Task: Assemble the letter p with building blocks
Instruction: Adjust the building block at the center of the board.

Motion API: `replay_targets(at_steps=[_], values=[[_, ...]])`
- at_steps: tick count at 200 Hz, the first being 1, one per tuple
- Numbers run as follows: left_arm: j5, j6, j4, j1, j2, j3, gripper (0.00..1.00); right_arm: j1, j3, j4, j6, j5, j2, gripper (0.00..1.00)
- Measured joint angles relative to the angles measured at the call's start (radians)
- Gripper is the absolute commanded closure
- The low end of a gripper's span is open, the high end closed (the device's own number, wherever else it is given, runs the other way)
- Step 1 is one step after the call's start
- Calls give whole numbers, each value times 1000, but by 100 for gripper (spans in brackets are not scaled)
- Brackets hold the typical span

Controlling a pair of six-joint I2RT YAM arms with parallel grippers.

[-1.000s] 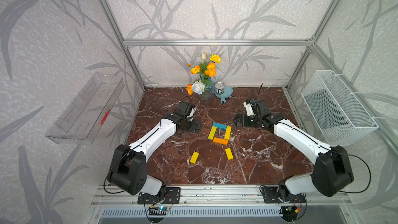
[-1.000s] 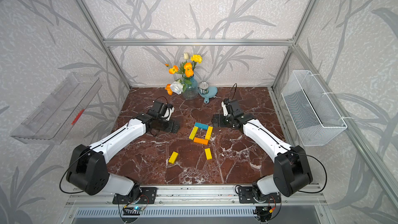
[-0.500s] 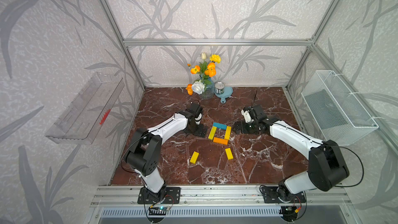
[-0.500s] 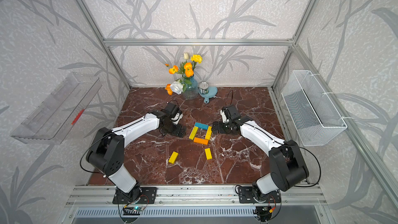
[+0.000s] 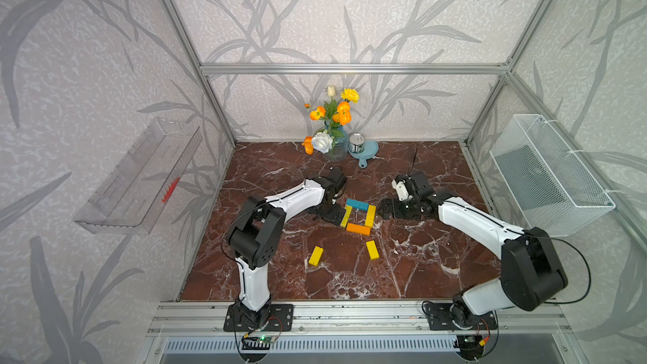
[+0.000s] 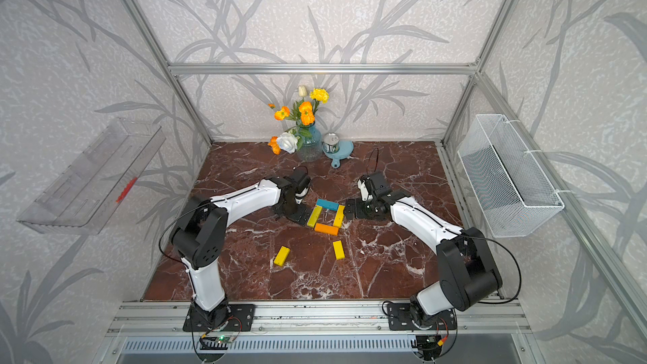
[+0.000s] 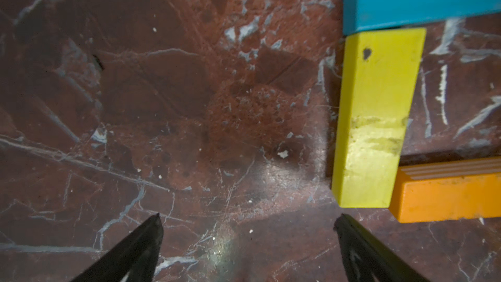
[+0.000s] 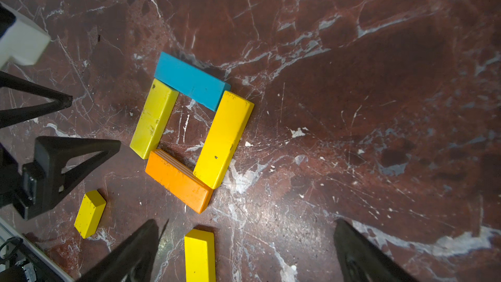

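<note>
Two claws, both spread wide and empty, hang over the worktop [image 5: 420, 274] on either side of the loop [image 6: 338, 215]. The left claw [image 7: 246, 218] is just beside the loop's left yellow side [image 7: 374, 120], with one fingertip near that block's end; I cannot tell if it touches. The right claw [image 8: 244, 223] is just beside the right yellow side [image 8: 223, 139]. A blue block [image 8: 191, 82] closes the loop's far edge and an orange block [image 8: 179, 181] its near edge. That makes four of six placed, with the stem's lower part not yet laid.

Two loose yellow blocks lie on the loop's near side, well apart from each other. The right loose block [image 8: 200, 256] shows between the right claw's fingers in its wrist view. Its long axis tilts the other way from the loop's yellow sides, and the right arm looks nearer to it. The left loose block [image 5: 315, 256] lies out past the loop's left side, slanted, nearer the left arm.

Far left of the loop, a clear tray [image 5: 140, 183] holds something small and red. Far right, a wire basket [image 5: 546, 176] shows nothing inside. Behind the loop, a vase [image 5: 334, 141] holds flowers and a tin [image 5: 356, 142] stands on a blue dish [image 5: 371, 150].
</note>
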Motion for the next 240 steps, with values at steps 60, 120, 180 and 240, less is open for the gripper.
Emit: replay_targets(at_steps=[60, 120, 180, 240], values=[[-35, 3, -23, -1, 11, 3, 0, 0, -16, 2, 2, -3, -2, 1], [-39, 3, -21, -2, 26, 3, 0, 0, -16, 2, 2, -7, -2, 1], [-35, 10, -14, -3, 59, 23, 1, 0, -25, 2, 2, -7, -13, 1], [-31, 11, -13, -11, 59, 33, 0, 0, -28, 3, 2, -7, -15, 1]])
